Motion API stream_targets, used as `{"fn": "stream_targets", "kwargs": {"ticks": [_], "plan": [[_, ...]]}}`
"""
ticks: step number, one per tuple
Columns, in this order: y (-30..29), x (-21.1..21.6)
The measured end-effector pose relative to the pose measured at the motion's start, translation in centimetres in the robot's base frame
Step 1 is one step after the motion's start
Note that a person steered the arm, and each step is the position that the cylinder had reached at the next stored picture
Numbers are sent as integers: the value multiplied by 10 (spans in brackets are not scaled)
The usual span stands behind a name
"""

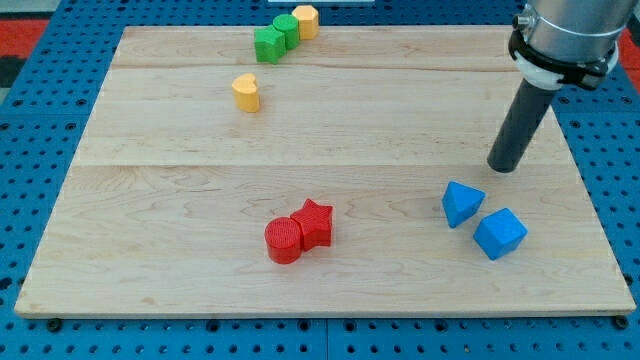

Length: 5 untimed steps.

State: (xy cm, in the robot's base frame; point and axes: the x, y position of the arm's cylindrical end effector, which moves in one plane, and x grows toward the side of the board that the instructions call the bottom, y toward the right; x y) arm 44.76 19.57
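risk sits close: our tip [505, 167], no gripper fitted, hangs near the blue triangular block [461, 203]; a stray slide could knock it into the blue cube [500, 234] touching it.

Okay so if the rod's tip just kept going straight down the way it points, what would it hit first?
The rod points down at the wooden board, and my tip already looks to sit on or just above it, so bare wood comes first. No block lies under it; the nearest is the blue triangular block, just toward the view's bottom-left.
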Motion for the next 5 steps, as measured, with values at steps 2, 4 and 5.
{"fn": "stream_targets", "kwargs": {"ticks": [2,4,5], "plan": [[-49,55],[-32,-2],[-3,-91]]}}
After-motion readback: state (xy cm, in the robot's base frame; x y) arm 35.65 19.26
